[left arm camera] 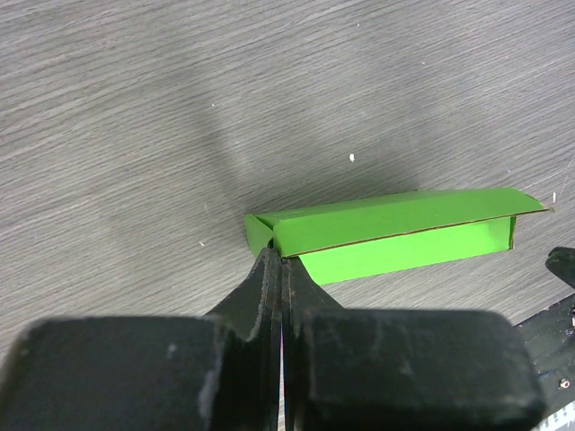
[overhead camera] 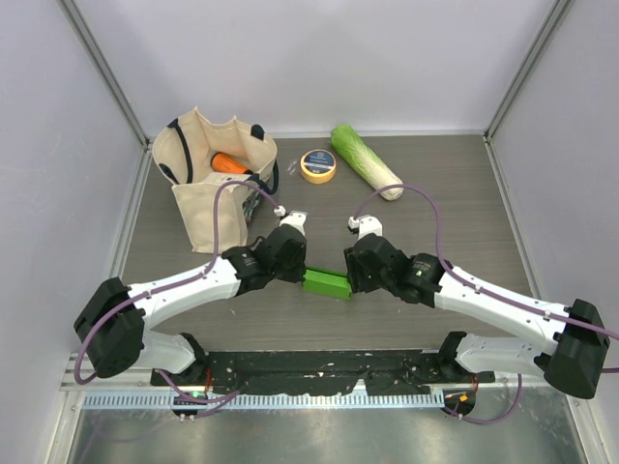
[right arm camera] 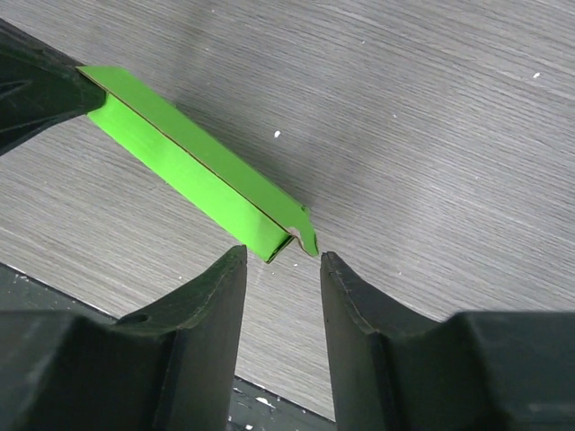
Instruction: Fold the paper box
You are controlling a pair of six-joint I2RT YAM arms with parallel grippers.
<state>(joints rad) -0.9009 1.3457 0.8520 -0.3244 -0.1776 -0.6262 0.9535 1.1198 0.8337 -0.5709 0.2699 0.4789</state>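
Note:
The paper box (overhead camera: 327,282) is bright green card, folded into a long narrow box, lying between the two arms near the table's front. In the left wrist view it (left arm camera: 395,233) stretches to the right from my fingertips. My left gripper (left arm camera: 277,260) is shut, its tips pinching the box's left end at a small flap. In the right wrist view the box (right arm camera: 198,175) runs up to the left, its near end with a loose flap just ahead of my right gripper (right arm camera: 283,260). That gripper is open and not touching the box.
A cream tote bag (overhead camera: 215,179) with an orange carrot (overhead camera: 230,163) stands at the back left. A yellow tape roll (overhead camera: 318,165) and a pale-green cabbage (overhead camera: 366,160) lie at the back. Grey walls enclose the table (overhead camera: 435,203).

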